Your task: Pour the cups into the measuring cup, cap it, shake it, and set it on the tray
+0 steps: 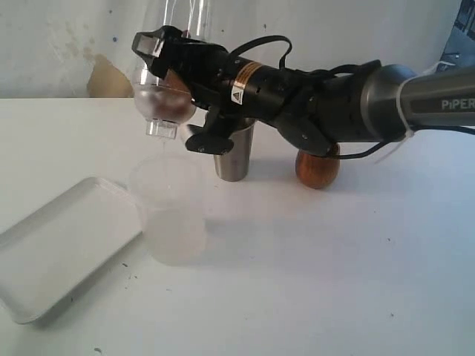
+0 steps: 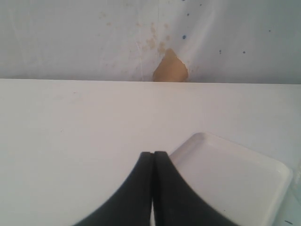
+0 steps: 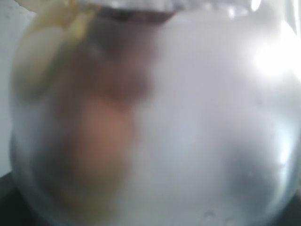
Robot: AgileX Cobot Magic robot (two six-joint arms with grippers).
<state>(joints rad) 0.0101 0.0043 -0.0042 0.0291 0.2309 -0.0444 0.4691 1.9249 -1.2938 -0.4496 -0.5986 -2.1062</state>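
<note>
the right gripper (image 1: 171,93) is reaching across the middle with its fingers clamped wide on the measuring cup (image 1: 178,16) at its frosted domed cap (image 1: 154,104). it is holding the cup high off the desk (image 1: 334,259), cap end down, with the clear body running up out of the exterior view. with the cap on and the vessel in the air, this is looking like the shake step, though no motion is showing. the next move is calling for turning it upright and bringing it down leftward onto the tray (image 1: 52,256), which is lying flat at the desk's left. a frosted cup (image 1: 169,219) is standing right under the cap, just beside the tray's edge, and is sitting in the path down. the steel tumbler (image 1: 236,157) and the wooden cup (image 1: 318,169) are standing upright behind the arm. the left gripper (image 2: 153,188) is hovering near a tray corner, fingers pressed together, holding nothing.
</note>
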